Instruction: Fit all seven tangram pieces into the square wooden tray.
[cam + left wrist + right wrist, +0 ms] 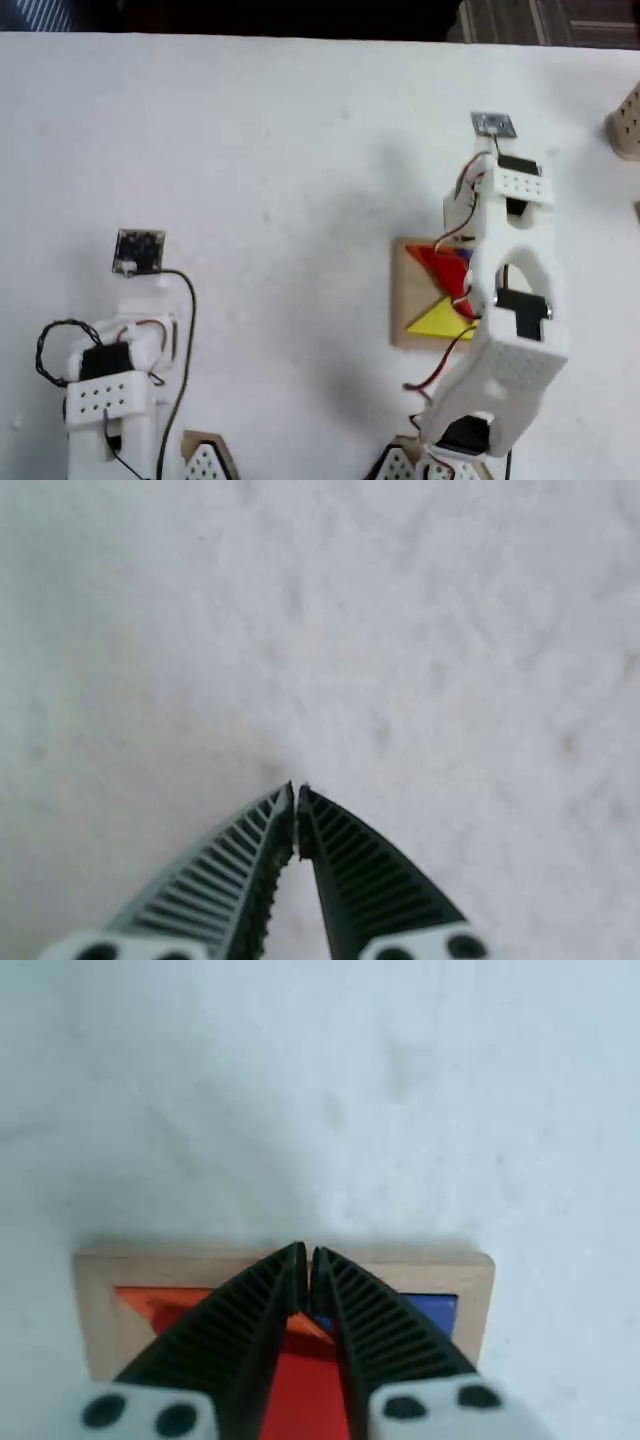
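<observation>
The tray [150, 1265] is pale, smooth wood. The counter [280, 150] under it is white and matt. The fingers [380, 1330] over it are dark, ridged plastic.

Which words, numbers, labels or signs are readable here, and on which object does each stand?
None can be read.
The wooden tray, its coloured pieces and the table show no writing.
Any marks on the small dark board at the left arm are too small to read.
</observation>
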